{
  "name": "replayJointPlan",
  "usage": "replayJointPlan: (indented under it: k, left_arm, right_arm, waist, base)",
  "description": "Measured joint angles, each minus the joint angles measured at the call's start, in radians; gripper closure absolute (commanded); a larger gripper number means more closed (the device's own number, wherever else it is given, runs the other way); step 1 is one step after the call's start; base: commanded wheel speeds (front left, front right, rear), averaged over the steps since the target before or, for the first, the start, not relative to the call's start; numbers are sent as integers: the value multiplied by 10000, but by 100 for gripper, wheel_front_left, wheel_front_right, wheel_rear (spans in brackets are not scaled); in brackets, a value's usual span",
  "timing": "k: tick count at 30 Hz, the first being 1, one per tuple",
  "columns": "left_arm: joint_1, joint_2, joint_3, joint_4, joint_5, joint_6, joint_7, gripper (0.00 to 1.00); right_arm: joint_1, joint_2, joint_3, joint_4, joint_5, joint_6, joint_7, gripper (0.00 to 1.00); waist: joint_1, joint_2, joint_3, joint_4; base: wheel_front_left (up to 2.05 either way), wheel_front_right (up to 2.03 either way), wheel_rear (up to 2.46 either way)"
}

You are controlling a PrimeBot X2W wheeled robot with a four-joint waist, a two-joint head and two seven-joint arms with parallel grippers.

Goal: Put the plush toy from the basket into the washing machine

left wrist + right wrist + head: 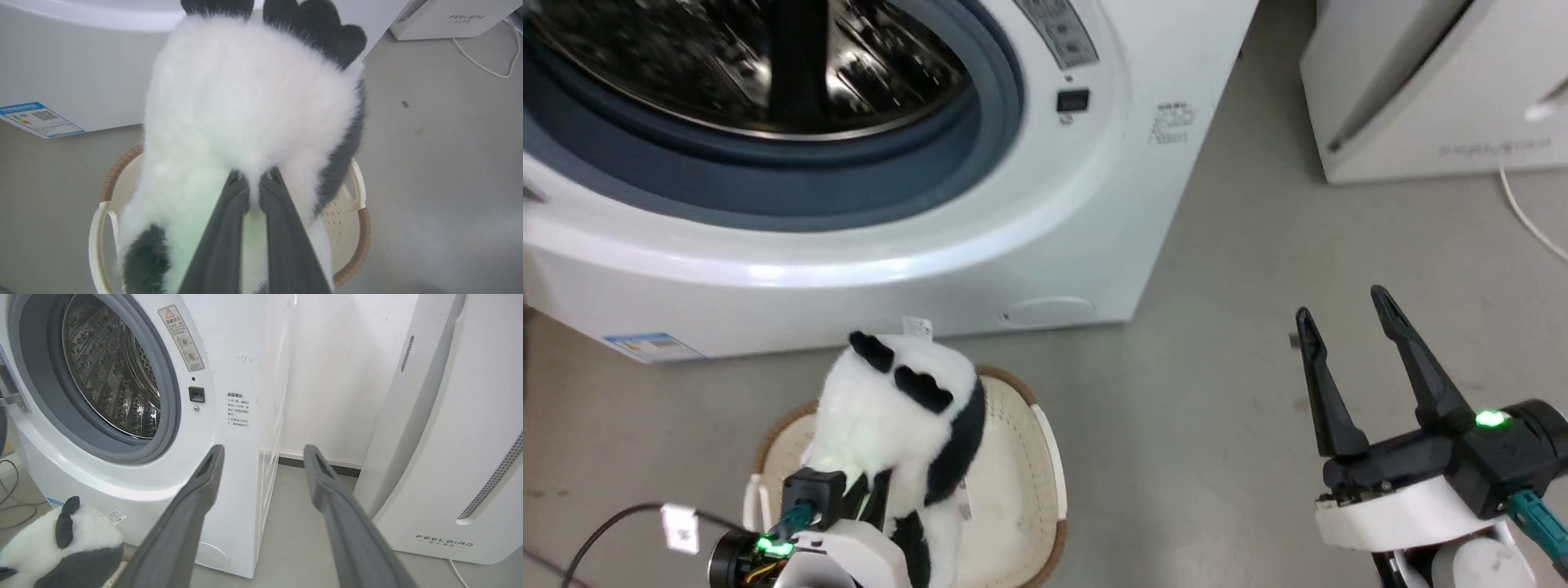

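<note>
**The panda toy is held up over its basket**

The robot's left gripper [253, 185] has its two long dark fingers squeezed close together on the fluffy white-and-black plush toy [890, 408]. Only a thin bit of white fur sits between them. The plush toy looks like a panda with black ears, and a small white tag sticks up from its top. It is held upright over the cream-white plastic basket with little holes and a brown rim [1058, 482]. I cannot tell if the bottom of the plush toy touches the basket. The basket stands on the grey floor [1241, 367], just in front of the big white washing machine [1045, 212].

The round hole in the washing machine is open, above the plush toy. A grey rubber ring [768, 180] goes around it, and the shiny steel drum [727, 65] shows inside. A small blue label [654, 347] is stuck low on the machine's front.

The right gripper [1341, 304] is well away to the robot's right, over bare floor. Its two fingers are spread wide apart and hold nothing.

A white slanted box with "FEELBIRD" written on it [1437, 98] stands to the right of the washing machine. A thin white cable [1523, 212] lies on the floor beside it.
</note>
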Motion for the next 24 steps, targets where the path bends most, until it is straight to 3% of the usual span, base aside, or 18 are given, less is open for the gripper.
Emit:
replayJointPlan:
  k: [12,20,24]
  left_arm:
    - [1932,-499,1325,-4938,972,-65,0,100]
    - [1985,-453,1764,-6491,1363,-313,2,100]
    - [1600,-65,1837,-6721,1501,-416,12,100]
  right_arm:
    - [420,0,48,205,58,0,0,0]
    - [503,0,-10,199,234,0,0,0]
    - [500,2,102,92,257,0,0,0]
  waist:
    - [-1,0,-1446,665]
    - [0,0,-1478,666]
    - [0,0,-1176,418]
  base:
    - [0,0,0]
    - [0,0,0]
    - [0,0,0]
